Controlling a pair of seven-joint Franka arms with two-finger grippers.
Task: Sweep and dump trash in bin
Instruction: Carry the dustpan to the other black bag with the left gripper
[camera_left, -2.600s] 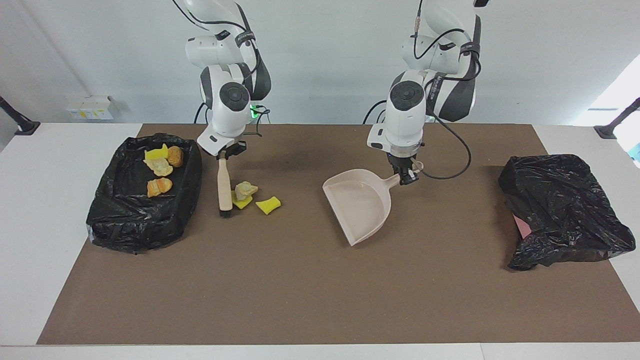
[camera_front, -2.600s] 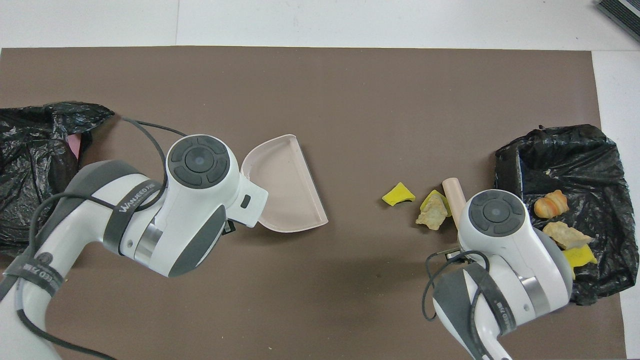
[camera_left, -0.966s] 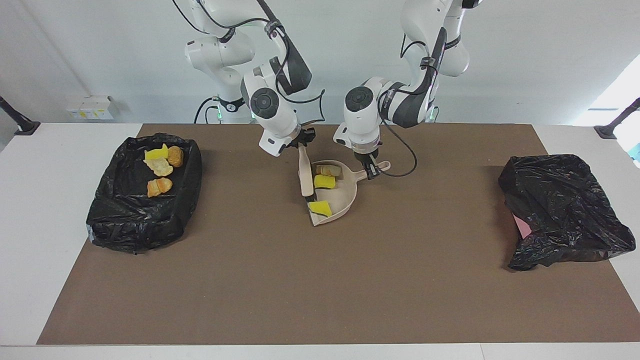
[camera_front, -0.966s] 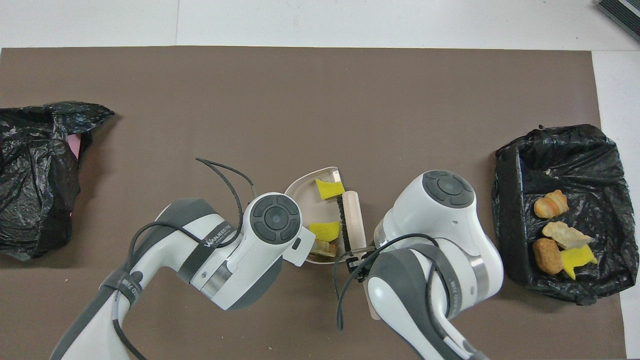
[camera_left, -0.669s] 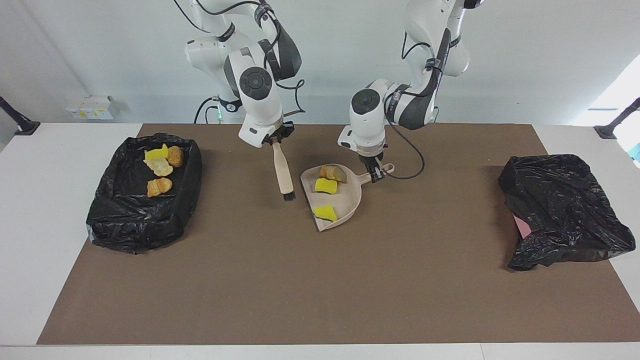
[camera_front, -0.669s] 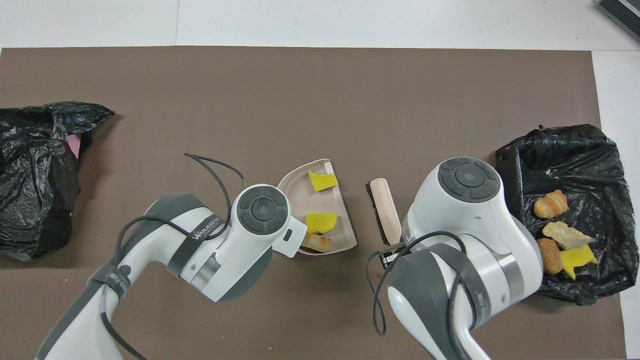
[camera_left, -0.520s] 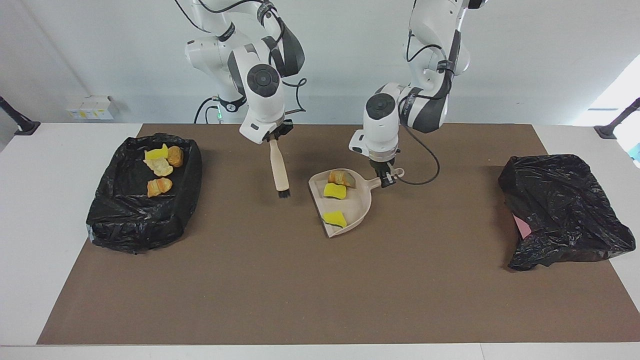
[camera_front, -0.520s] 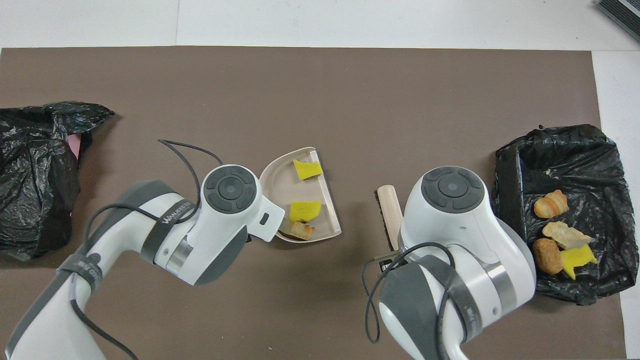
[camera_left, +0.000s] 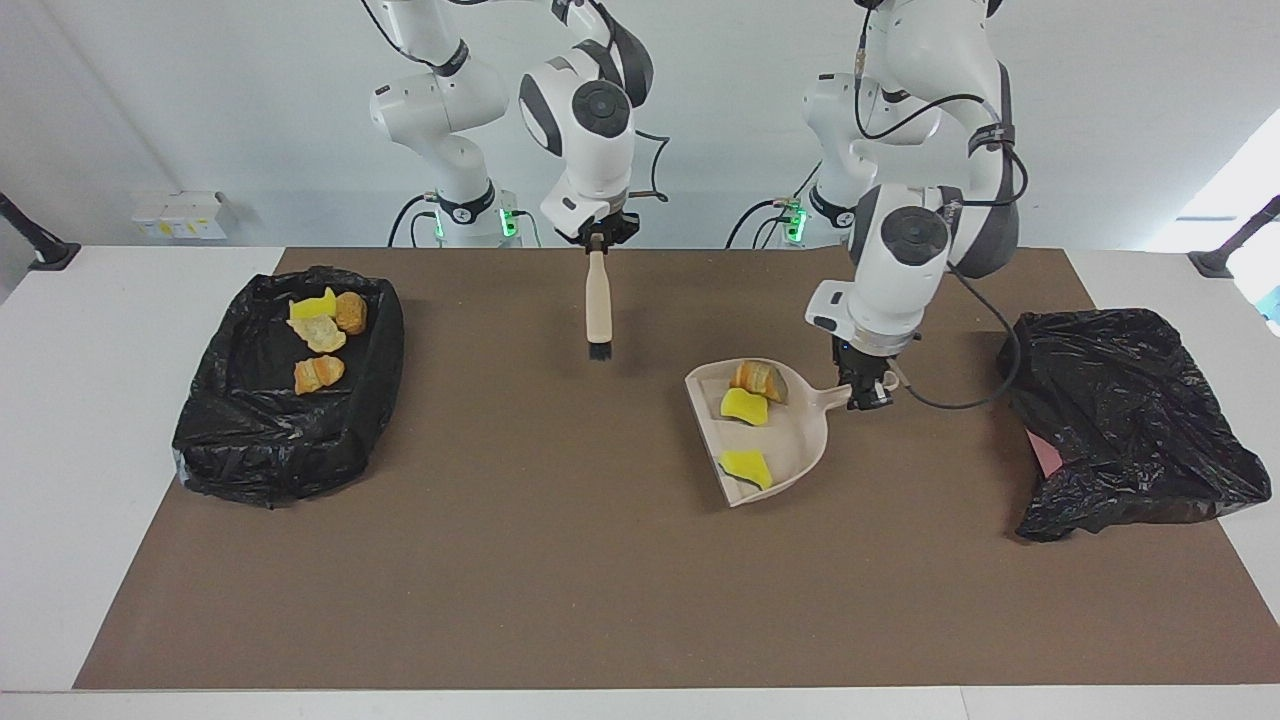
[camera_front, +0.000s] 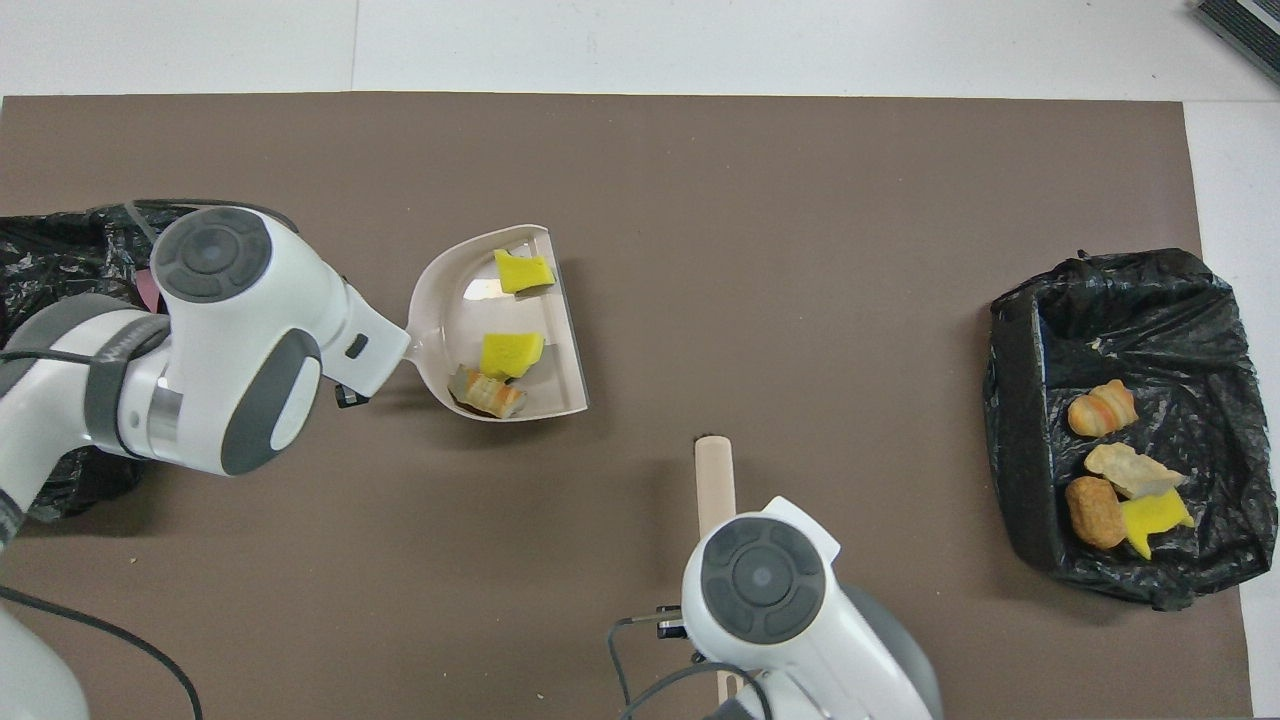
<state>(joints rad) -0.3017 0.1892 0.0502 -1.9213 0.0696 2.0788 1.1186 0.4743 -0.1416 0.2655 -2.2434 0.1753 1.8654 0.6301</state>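
left gripper (camera_left: 866, 395) clamped on beige dustpan (camera_left: 762, 432) handle, pan kept level so three trash lumps (camera_left: 745, 404) stay in; covered bin (camera_left: 1125, 420) at its 3 o'clock. right gripper (camera_left: 600, 240) clamped on brush (camera_left: 598, 310), lifted clear at dustpan's 10 o'clock.

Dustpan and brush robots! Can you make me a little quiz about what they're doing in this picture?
1. How many lumps of trash lie in the dustpan?
2. True or false: the right gripper holds the brush with its bristles pointing down.
3. Which is the dustpan closer to: A) the open bin with four lumps in it, or B) the crumpled black bag?

Key:
1. Three: two yellow wedges and one brown chunk.
2. True.
3. B. The left gripper holds the dustpan's handle toward the left arm's end of the table.
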